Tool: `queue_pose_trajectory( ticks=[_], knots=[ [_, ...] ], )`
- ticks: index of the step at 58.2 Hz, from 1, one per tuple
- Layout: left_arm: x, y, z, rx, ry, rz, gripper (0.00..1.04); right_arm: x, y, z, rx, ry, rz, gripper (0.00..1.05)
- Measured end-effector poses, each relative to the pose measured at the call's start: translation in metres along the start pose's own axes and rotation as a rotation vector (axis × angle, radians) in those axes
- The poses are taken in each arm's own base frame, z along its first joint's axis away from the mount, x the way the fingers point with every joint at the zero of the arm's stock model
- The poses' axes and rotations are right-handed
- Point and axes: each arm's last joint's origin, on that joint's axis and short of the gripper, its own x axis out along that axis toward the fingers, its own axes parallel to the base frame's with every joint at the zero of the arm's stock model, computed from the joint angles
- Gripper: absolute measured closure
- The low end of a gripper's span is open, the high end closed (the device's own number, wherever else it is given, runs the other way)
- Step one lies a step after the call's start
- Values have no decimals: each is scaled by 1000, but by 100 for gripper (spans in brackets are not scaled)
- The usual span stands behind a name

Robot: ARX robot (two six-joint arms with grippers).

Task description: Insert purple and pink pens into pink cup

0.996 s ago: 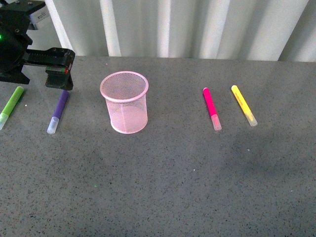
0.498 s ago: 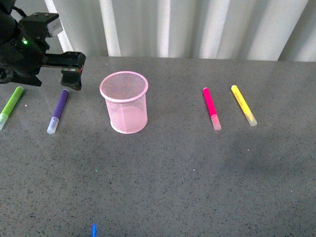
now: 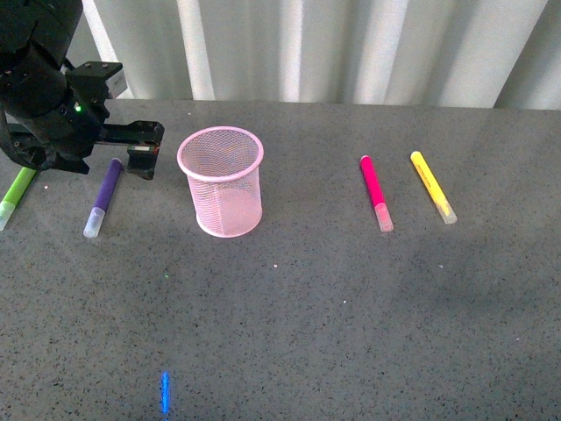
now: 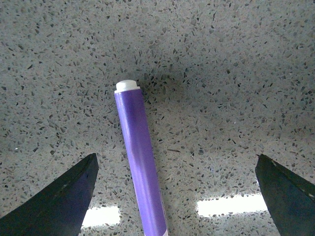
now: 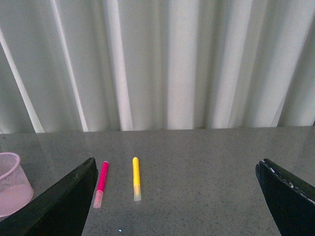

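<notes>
— Purple-barrelled marker pen with a clear cap: status?
— Lying flat on the grey speckled worktop, left of the light pink wire-mesh cup. Left end effector hovers over it, jaws spread wide, barrel between them, nothing gripped.
— And the magenta-pink marker pen?
— Flat on the worktop, right of the cup, well apart from it. Right end effector is open and empty, away from both pens.
— Progress?
— Cup appears empty. Judgement: no insertion is done. Both pick-ups and both insertions are left, probably purple first.
</notes>
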Motion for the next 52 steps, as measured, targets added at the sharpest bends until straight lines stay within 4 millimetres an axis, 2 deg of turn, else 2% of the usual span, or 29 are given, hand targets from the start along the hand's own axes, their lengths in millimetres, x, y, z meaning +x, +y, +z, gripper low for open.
queue_pose_trajectory(
  ticks=[17,34,40,45,52],
  knots=[
    [19,1,0,2,24,17,7,0,0,0,0,0,0,7],
    [22,1,-2,9,32,15,8,0,0,0,0,0,0,7],
    [22,-1,-2,10,34,13,23,0,0,0,0,0,0,7],
    [23,-4,-2,5,39,9,42,0,0,0,0,0,0,7],
    [24,-5,-2,-21,44,10,60,0,0,0,0,0,0,7]
  ],
)
